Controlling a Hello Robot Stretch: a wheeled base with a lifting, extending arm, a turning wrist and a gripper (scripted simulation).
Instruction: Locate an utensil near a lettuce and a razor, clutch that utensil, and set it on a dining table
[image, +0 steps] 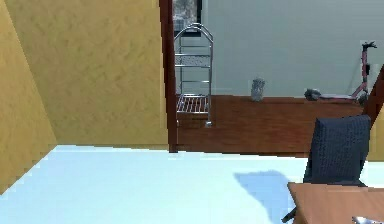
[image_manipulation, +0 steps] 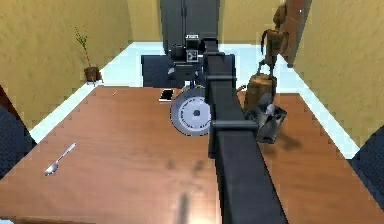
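Brown wooden desk (image_manipulation: 110, 140) carries a silver utensil (image_manipulation: 60, 158) near its edge; whether the fingers (image_manipulation: 180, 68) hold anything cannot be told.

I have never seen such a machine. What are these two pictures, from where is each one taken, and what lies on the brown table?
This is a wheeled robot with one arm. The forward view looks ahead from the robot: a yellow wall, a metal rack in a doorway, and a dark chair. The arm side view looks out sideways over a wooden table. The dark bar is the arm. Its gripper is at the far end; I cannot tell whether it holds anything. On the table lie a pale utensil and a small white object, and a brown statue stands there.
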